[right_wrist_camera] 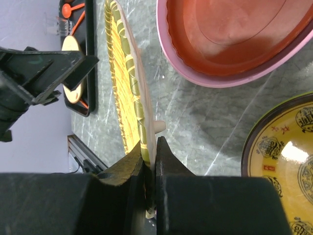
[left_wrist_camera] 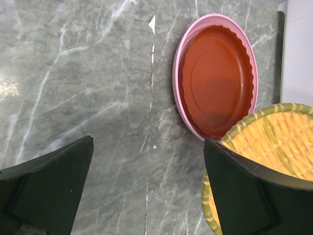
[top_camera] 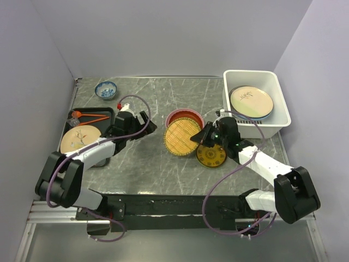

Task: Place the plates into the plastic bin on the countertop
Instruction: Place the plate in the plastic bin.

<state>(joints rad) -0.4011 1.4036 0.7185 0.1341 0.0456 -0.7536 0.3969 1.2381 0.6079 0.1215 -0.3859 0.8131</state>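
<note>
Countertop (top_camera: 152, 103) of veined grey marble sits between plain lavender walls (top_camera: 163, 33).

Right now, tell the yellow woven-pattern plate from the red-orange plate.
The woven-pattern plate is yellow with a green rim; the red-orange plate is plain, with a scalloped edge. The woven-pattern plate is tilted, pinched at its rim by the right gripper; the red-orange plate lies flat inside a pink plate. Both are round.

bin (top_camera: 256, 130) far R w/ plates (top_camera: 251, 101), tray (top_camera: 95, 110) L, bowl (top_camera: 106, 89) behind
</note>
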